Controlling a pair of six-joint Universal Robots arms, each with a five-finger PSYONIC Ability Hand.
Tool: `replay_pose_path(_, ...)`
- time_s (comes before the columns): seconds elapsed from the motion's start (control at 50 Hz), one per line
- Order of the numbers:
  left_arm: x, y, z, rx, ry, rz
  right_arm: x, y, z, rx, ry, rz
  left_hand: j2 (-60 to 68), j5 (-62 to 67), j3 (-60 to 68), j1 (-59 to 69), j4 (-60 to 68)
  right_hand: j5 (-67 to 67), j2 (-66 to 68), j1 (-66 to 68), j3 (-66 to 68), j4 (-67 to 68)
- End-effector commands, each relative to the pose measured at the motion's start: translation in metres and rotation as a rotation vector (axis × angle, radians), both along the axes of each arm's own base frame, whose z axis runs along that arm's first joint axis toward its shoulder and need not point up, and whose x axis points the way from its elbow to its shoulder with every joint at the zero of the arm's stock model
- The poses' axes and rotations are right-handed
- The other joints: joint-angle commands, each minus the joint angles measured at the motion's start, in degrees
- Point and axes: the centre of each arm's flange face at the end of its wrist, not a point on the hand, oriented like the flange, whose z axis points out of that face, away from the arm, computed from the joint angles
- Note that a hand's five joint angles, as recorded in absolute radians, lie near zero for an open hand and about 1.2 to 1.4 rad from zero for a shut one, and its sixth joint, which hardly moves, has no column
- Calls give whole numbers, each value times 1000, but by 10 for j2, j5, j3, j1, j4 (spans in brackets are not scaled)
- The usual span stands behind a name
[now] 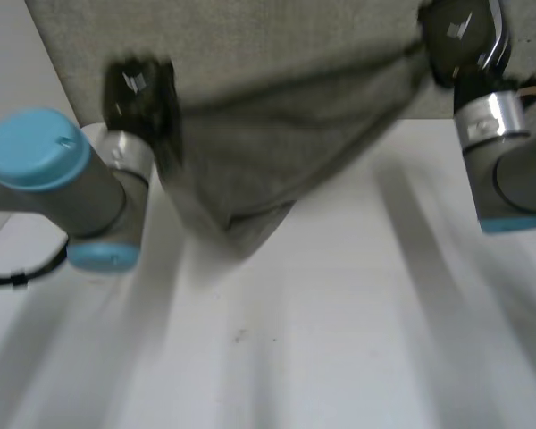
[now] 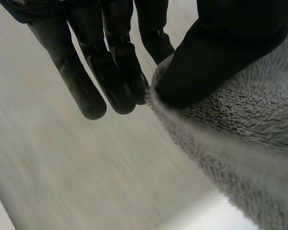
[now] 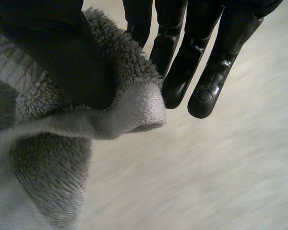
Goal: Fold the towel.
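Above the white desk (image 1: 339, 340), grey towel (image 1: 286, 170) sagging, left hand (image 1: 141, 98) pinching its edge under thumb, right hand (image 1: 460, 40) pinching a hemmed corner.

The arms (image 1: 80, 192) are grey tubes with light-blue caps (image 1: 31, 147) and a silvery wrist ring (image 1: 493, 116) — the left robot hand (image 1: 141, 94) and right robot hand (image 1: 460, 40) are glossy black, with long, smooth fingers (image 2: 86, 96).

White table (image 1: 357, 340), plain matte top. Grey towel (image 1: 250, 54) hangs above it, held between the two hands. The towel sags to a point left of centre; can't tell if that point touches the table. Small dark specks (image 1: 239, 337) sit on the near-middle surface, well apart from the towel.
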Motion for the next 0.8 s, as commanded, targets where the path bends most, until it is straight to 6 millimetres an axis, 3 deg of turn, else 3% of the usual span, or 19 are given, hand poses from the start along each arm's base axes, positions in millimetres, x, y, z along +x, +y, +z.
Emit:
replay_pose_path(0.02, 7, 0, 44, -185, 30, -2, 0, 2, 13, -110, -71, 57, 103, 113, 104, 122, 104, 185, 125, 212, 117, 112)
replay_pose_path(0.04, 9, 4, 31, -125, 3, -5, 0, 2, 13, -109, -71, 57, 103, 113, 104, 122, 104, 185, 125, 212, 117, 112)
replay_pose_path(0.08, 11, 7, 18, -64, -25, -7, 5, 7, -21, 88, -4, 117, 103, 113, 104, 122, 104, 185, 125, 212, 117, 112)
replay_pose_path(0.14, 15, 18, -13, 71, -88, -13, 6, 10, -39, 186, 43, 143, 103, 113, 104, 122, 104, 185, 125, 212, 117, 112)
replay_pose_path(0.16, 19, 23, -30, 145, -122, -13, 4, 14, -57, 284, 83, 167, 103, 113, 104, 122, 104, 185, 125, 212, 117, 112)
replay_pose_path(0.18, 19, 24, -30, 146, -122, -13, 4, 21, -75, 379, 118, 189, 103, 113, 104, 122, 104, 185, 125, 212, 117, 112)
replay_pose_path(0.2, 22, 30, -46, 218, -154, -15, 4, 21, -75, 380, 118, 189, 103, 113, 104, 122, 104, 185, 125, 212, 117, 112)
replay_pose_path(0.22, 22, 30, -47, 219, -154, -15, 2, 28, -93, 464, 146, 206, 103, 113, 104, 122, 104, 185, 125, 212, 117, 112)
replay_pose_path(0.24, 25, 39, -63, 294, -190, -20, -2, 35, -107, 547, 170, 211, 103, 113, 104, 122, 104, 185, 125, 212, 117, 112)
replay_pose_path(0.26, 29, 48, -79, 370, -227, -23, -2, 35, -107, 548, 170, 211, 103, 113, 104, 122, 104, 185, 125, 212, 117, 112)
replay_pose_path(0.3, 33, 59, -94, 446, -260, -29, -16, 44, -130, 664, 223, 193, 103, 113, 104, 122, 104, 185, 125, 212, 117, 112)
replay_pose_path(0.36, 37, 79, -114, 558, -310, -46, -28, 46, -141, 709, 256, 167, 103, 113, 104, 122, 104, 185, 125, 212, 117, 112)
replay_pose_path(0.4, 39, 87, -119, 595, -325, -51, -49, 50, -153, 748, 328, 123, 103, 113, 104, 122, 104, 185, 125, 212, 117, 112)
replay_pose_path(0.52, 22, 124, -125, 640, -375, -137, -73, 57, -160, 787, 414, 82, 103, 113, 104, 122, 104, 123, 63, 151, 55, 50)
replay_pose_path(0.56, 18, 131, -124, 633, -382, -159, -80, 71, -165, 869, 447, 97, 103, 113, 104, 122, 104, -113, -173, -85, -181, -186)
replay_pose_path(0.58, 14, 139, -121, 624, -385, -180, -80, 71, -165, 869, 447, 97, 103, 113, 104, 122, 104, -114, -174, -86, -182, -187)
replay_pose_path(0.62, 10, 145, -118, 615, -386, -199, -80, 84, -165, 942, 467, 131, 103, 113, 104, 122, 104, -389, -449, -361, -457, -462)
replay_pose_path(0.66, 8, 150, -114, 603, -384, -211, -81, 87, -160, 976, 456, 143, 103, 113, 104, 122, 104, -480, -540, -452, -548, -553)
replay_pose_path(0.8, 8, 171, -113, 620, -412, -241, -87, 88, -128, 1100, 360, 156, 103, 113, 104, 122, 104, -515, -575, -488, -583, -588)
